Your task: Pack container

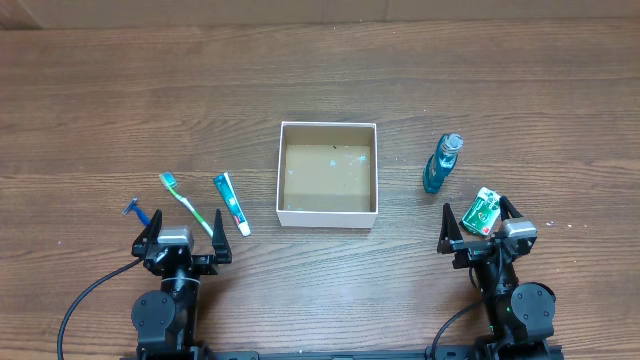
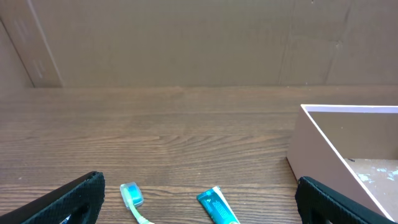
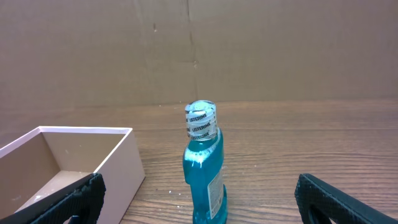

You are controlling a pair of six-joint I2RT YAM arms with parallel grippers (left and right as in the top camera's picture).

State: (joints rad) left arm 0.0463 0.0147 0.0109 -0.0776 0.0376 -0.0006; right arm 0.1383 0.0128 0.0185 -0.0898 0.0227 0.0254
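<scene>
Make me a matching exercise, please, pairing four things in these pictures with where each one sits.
Things:
1. container
2. mouthwash bottle
3. toothpaste tube
4. razor

Places:
A. furthest left, beyond the toothbrush
B. centre of the overhead view
C. standing upright, right of the box
D. lying flat, just left of the box

Pairs: 1-B, 2-C, 3-D, 4-A
</scene>
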